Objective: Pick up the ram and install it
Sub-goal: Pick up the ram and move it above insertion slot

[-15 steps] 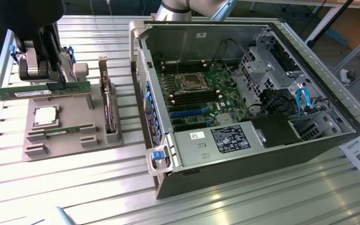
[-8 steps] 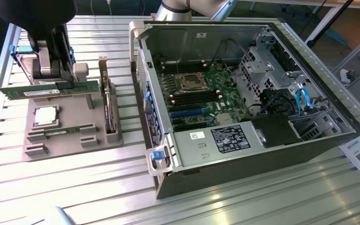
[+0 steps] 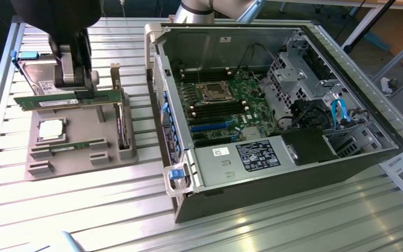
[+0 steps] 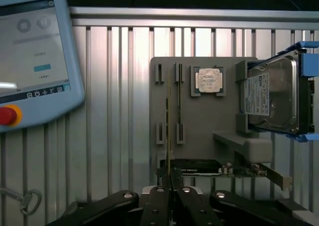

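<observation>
The ram (image 3: 48, 101) hangs upright and level just above the grey tray (image 3: 82, 123), near the exterior view's left edge and well apart from the open case (image 3: 209, 44). The jaws are closed almost fully and pinch the thin board across its thickness at about mid-length, with the chips facing outward. In the wrist view the stick (image 4: 169, 131) is edge-on, a thin line running straight out from between the fingers (image 4: 158, 201), so the grip looks square, not skewed. To carry it well, I judge the stick should stay level with its contact edge down and keep a central hold so neither end droops. It should also rise straight (the expansion card (image 3: 122, 128) stands on edge just beside one end, and its bracket could catch a corner). The tray rests on the slatted bench (image 3: 82, 210) and holds a second stick (image 3: 69, 147) seated in its brackets. It also holds a square processor (image 3: 52, 129) lying flat in a recess, and the card. A hard drive (image 4: 271, 96) in a blue carrier sits at the tray's far end. The case lies on its side and contains the motherboard (image 3: 240, 86), with dark memory slots (image 3: 219, 109) running beside the socket (image 3: 211, 92). I can see that none of the slots is filled.
</observation>
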`<state>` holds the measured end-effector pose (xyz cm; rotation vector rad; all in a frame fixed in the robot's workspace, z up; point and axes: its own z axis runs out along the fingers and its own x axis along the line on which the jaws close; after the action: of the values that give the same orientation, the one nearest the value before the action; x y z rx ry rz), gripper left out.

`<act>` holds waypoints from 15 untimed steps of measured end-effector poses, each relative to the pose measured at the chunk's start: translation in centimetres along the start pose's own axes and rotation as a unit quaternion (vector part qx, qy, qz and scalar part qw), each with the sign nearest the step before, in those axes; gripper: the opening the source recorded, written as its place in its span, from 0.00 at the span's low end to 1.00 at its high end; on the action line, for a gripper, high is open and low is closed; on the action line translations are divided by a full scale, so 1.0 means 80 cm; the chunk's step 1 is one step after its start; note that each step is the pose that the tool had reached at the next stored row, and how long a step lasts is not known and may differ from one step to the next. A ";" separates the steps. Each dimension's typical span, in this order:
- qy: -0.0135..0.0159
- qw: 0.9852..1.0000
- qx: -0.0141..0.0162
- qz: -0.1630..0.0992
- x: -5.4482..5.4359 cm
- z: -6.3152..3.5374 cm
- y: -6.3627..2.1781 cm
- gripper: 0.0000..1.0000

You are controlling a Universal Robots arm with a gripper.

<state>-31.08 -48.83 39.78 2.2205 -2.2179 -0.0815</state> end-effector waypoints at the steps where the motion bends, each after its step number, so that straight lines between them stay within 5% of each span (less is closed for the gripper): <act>1: 0.000 1.000 0.000 0.000 0.000 0.000 -0.004 0.12; 15: 0.000 1.000 0.000 0.000 0.000 -0.002 -0.041 0.12</act>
<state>-27.82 -48.83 39.78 2.2201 -2.2176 -0.0820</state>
